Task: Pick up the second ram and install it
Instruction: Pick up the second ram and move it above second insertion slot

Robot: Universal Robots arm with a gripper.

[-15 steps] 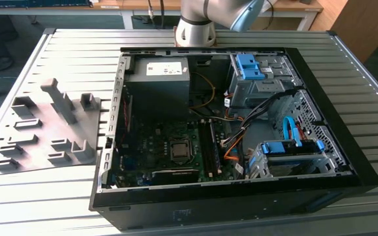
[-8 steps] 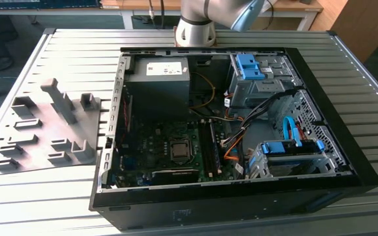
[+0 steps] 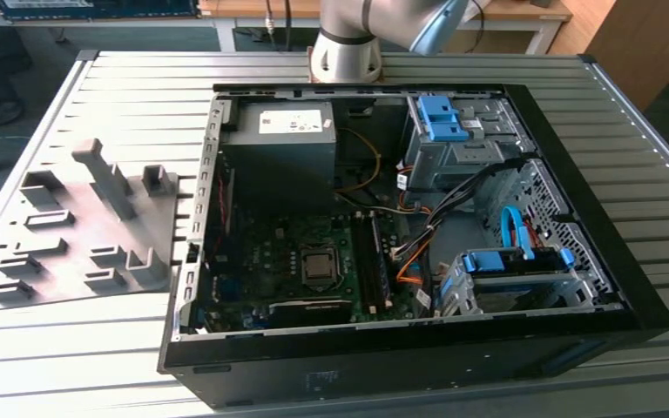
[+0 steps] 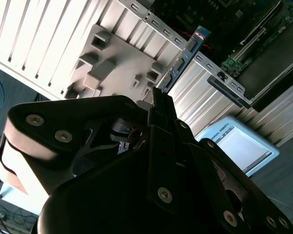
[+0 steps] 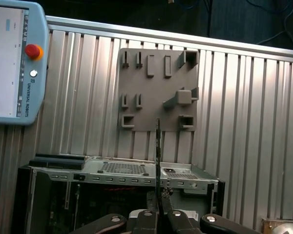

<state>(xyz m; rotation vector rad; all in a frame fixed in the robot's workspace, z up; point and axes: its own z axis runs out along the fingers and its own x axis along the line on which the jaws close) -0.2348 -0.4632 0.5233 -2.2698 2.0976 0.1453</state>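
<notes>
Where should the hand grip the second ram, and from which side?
Pinch its two flat faces near one edge, approaching along the board's plane. The second ram is a thin board, edge-on in the first wrist view; the hand holds it so.

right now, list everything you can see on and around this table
ribbed aluminium table: one, silver, under everything
open black computer case: one, black, mid-table
dark green motherboard: one, green, on the case's floor
grey power supply box: one, grey, case corner nearest the arm's base
blue plastic drive brackets: two, blue, case's side at the exterior view's right
flat grey plastic holder plate: one, grey, on the table, exterior view's left of the case
pale teach pendant with red button: one, light grey, at the table's edge
thin dark memory stick: one, blue-black, clamped in the gripper, above the table
silver robot arm: one, silver-grey, base behind the case
black gripper: one, black, shut on the memory stick
</notes>
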